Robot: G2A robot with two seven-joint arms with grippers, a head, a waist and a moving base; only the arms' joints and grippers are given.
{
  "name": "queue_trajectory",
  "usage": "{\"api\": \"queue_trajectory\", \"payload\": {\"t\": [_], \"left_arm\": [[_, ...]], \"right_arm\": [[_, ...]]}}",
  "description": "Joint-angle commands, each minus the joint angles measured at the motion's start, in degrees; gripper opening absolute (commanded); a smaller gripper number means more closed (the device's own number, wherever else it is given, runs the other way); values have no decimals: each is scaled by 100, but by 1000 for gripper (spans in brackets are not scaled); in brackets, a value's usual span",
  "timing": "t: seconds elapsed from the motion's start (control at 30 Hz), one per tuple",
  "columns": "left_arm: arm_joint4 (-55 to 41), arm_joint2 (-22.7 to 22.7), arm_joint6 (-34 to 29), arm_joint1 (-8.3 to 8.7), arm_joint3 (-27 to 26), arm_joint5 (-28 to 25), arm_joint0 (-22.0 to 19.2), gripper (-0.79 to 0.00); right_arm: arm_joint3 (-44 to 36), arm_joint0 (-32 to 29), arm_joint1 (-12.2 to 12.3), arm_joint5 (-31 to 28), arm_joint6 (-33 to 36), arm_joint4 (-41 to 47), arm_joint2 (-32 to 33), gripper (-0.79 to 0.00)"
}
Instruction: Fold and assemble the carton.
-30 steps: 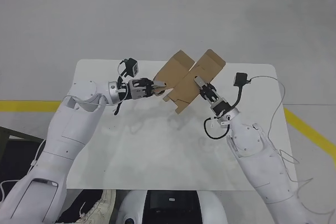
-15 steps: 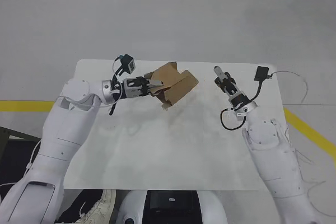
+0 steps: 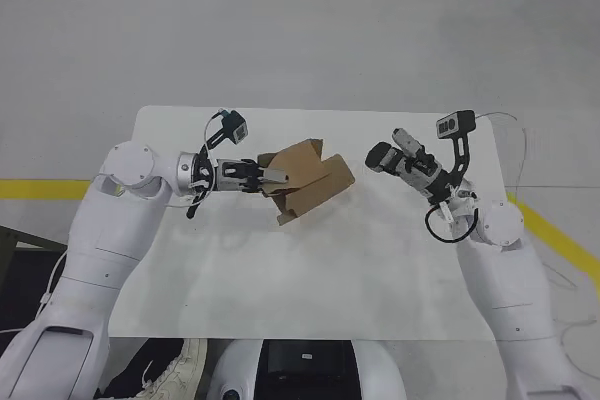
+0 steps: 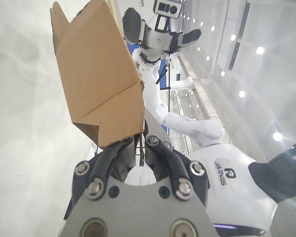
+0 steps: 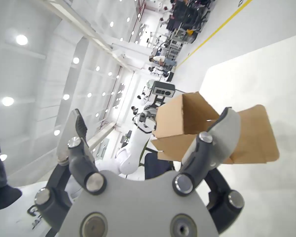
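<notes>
A brown cardboard carton (image 3: pixel 305 178), partly folded with an open end and loose flaps, hangs above the white table (image 3: pixel 230 290) near its far middle. My left gripper (image 3: pixel 272 177) is shut on the carton's left edge; the left wrist view has the fingers (image 4: pixel 160 149) pinching the bottom rim of the carton (image 4: pixel 96 75). My right gripper (image 3: pixel 380 157) sits a short way right of the carton, apart from it, pointing toward it. In the right wrist view it (image 5: pixel 150 122) stands open, the carton's open end (image 5: pixel 180 119) beyond its fingers.
The table's far edge (image 3: pixel 310 108) runs just behind the carton. A yellow floor line (image 3: pixel 30 188) passes on both sides of the table. Bare tabletop stretches in front of both arms.
The right gripper let go of the carton, drew off to the right, then turned back toward it. The left gripper carried the carton slightly toward me and left, tipping it.
</notes>
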Motion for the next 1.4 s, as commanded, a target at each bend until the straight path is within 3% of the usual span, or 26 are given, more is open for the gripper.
{"api": "queue_trajectory", "payload": {"t": [0.0,0.2,0.53,1.03,1.37], "left_arm": [[-34,48,-292,1,62,-146,-21,-785],[-79,195,-809,0,212,-609,-113,-785],[-431,622,-809,146,-169,-758,-118,-785],[-463,676,-809,189,-132,-757,-150,-785],[-455,658,-572,216,-449,-626,131,-785]], "right_arm": [[104,69,11,48,618,266,-45,0],[442,280,13,65,1979,1004,-207,0],[888,745,85,310,3257,750,-386,0],[913,757,88,309,3266,718,-395,0],[528,583,115,271,3187,754,-432,0]]}}
